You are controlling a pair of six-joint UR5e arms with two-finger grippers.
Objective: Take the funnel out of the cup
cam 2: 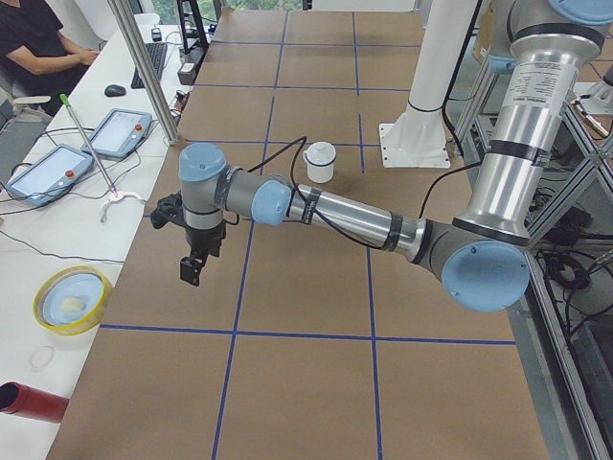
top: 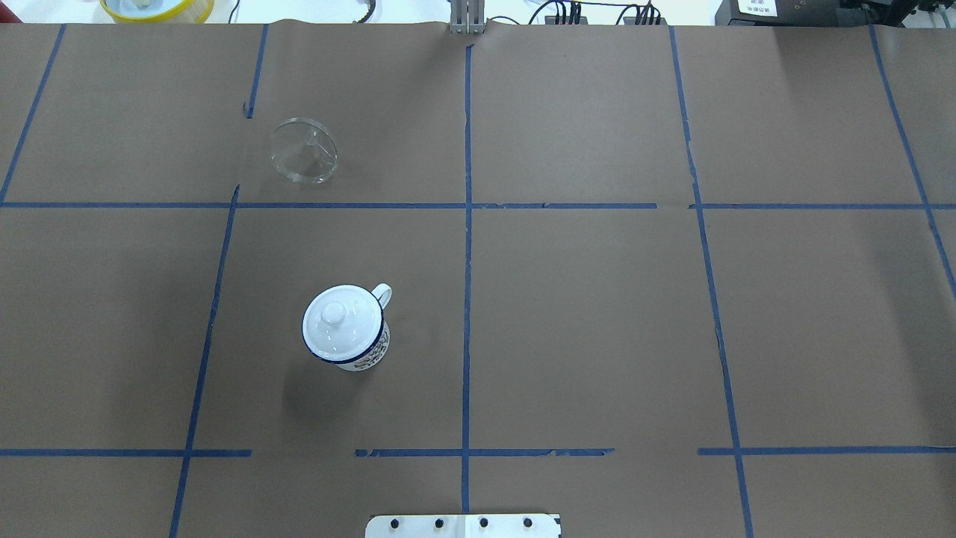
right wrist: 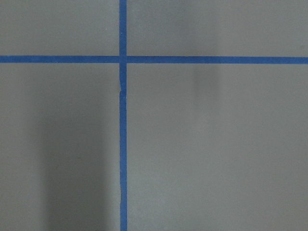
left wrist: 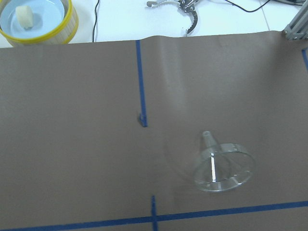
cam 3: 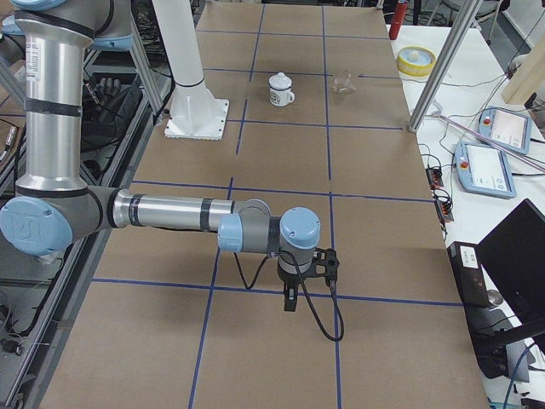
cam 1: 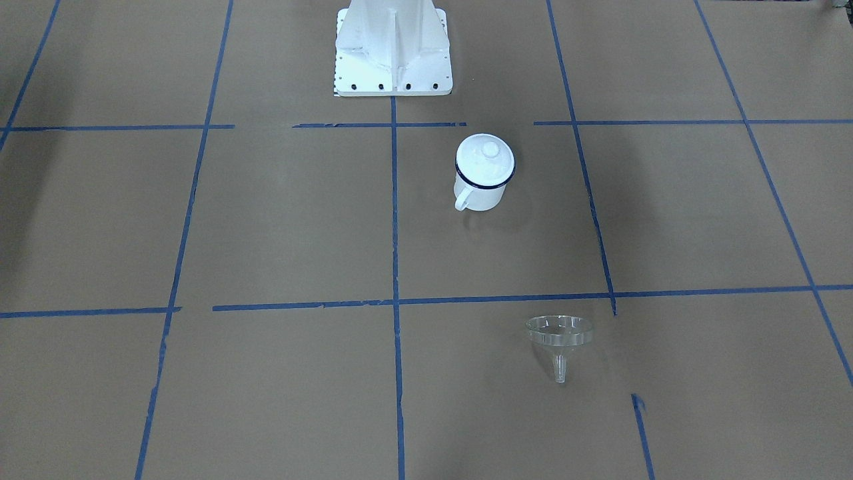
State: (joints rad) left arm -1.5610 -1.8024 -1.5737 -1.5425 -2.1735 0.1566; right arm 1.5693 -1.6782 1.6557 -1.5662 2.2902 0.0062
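— The brown-papered table (cam 1: 266, 220), seen from the front?
— The clear funnel (cam 1: 558, 337) lies on its side, well apart from the lidded enamel mug (cam 1: 483, 180).
— From the left end?
— The left hand (cam 2: 192, 274) hangs over the table, with the mug well beyond it. Its grip is open and empty.
— From the right end?
— The right hand (cam 3: 289, 305) is far from both. Its grip is open and empty too.

Left arm (cam 2: 354, 217) & right arm (cam 3: 170, 210): silver metal tubes w/ grey joints, pale-blue round caps, thin black cable (cam 3: 334, 337) looping behind each small black claw, i.e. left claw (cam 2: 192, 272), right claw (cam 3: 290, 300), plus white pedestal base (cam 1: 393, 60) w/ 4 black screws (cam 1: 381, 86), well apart from both claws.
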